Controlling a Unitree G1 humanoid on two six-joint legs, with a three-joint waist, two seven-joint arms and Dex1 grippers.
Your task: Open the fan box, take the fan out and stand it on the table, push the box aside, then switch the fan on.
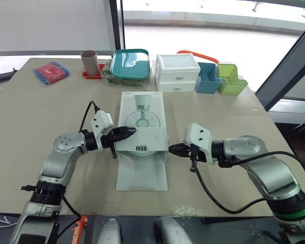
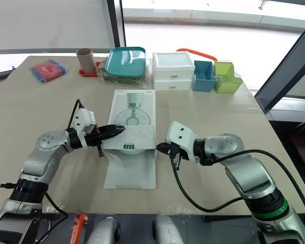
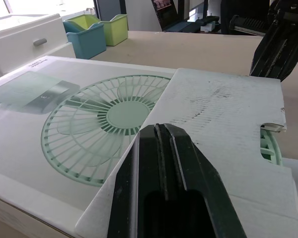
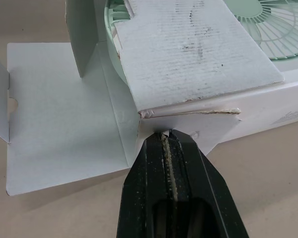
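Flap (image 1: 142,175) nearest, fan box (image 1: 142,114) lengthwise away, fan (image 1: 141,149) seemingly inside

Beige table (image 1: 35,117), fan box (image 1: 142,122) lying flat at its middle. Behind the box — white drawers (image 1: 177,72); further right a blue bin (image 1: 208,79) and green bin (image 1: 231,80); further left a teal tray (image 1: 129,63), brown tube (image 1: 89,62), red packet (image 1: 51,72).

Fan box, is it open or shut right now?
Open at its near end: the flap lies flat on the table, and the green fan shows inside.
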